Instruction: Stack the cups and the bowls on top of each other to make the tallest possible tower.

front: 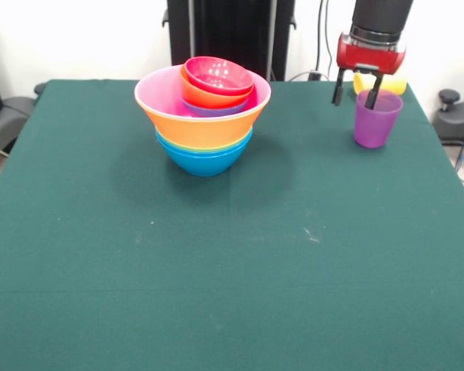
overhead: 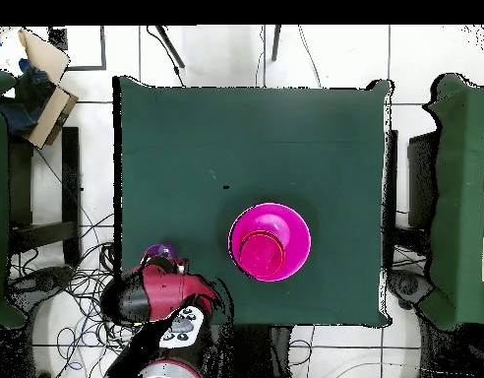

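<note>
The tower (front: 205,116) stands at the table's far middle: a blue bowl at the base, then wide orange and pink bowls, with purple, orange-red and crimson small bowls nested on top. From overhead the tower (overhead: 271,241) reads as pink with a red centre. The purple cup (front: 377,118) stands upright at the far right. My gripper (front: 353,103) is open and straddles its left wall, one finger inside the cup and one outside. The yellow cup (front: 380,82) sits just behind, partly hidden. Overhead, the arm (overhead: 152,293) covers most of the purple cup (overhead: 159,252).
The green tablecloth (front: 216,270) covers the whole table. The purple cup stands close to the table's far right corner. A cardboard box (overhead: 39,84) and cables lie on the floor beside the table.
</note>
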You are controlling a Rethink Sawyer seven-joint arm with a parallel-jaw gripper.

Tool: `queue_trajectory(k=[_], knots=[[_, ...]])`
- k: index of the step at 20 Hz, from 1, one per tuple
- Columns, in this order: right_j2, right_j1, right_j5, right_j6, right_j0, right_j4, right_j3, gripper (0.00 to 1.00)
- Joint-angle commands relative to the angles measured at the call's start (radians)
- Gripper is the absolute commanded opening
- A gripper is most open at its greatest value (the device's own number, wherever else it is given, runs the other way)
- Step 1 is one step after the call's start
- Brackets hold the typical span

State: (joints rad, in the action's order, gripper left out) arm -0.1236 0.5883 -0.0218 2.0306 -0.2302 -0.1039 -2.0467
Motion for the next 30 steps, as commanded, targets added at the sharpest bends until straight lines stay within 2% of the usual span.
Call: queue_trajectory(k=[1, 11, 30], knots=[[0.059, -0.035, 0.025, 0.203, -0.016, -0.044, -0.017, 1.0], [0.058, -0.051, 0.034, 0.205, -0.019, -0.047, -0.007, 1.0], [0.032, -0.16, 0.112, 0.208, -0.051, -0.092, 0.057, 1.0]])
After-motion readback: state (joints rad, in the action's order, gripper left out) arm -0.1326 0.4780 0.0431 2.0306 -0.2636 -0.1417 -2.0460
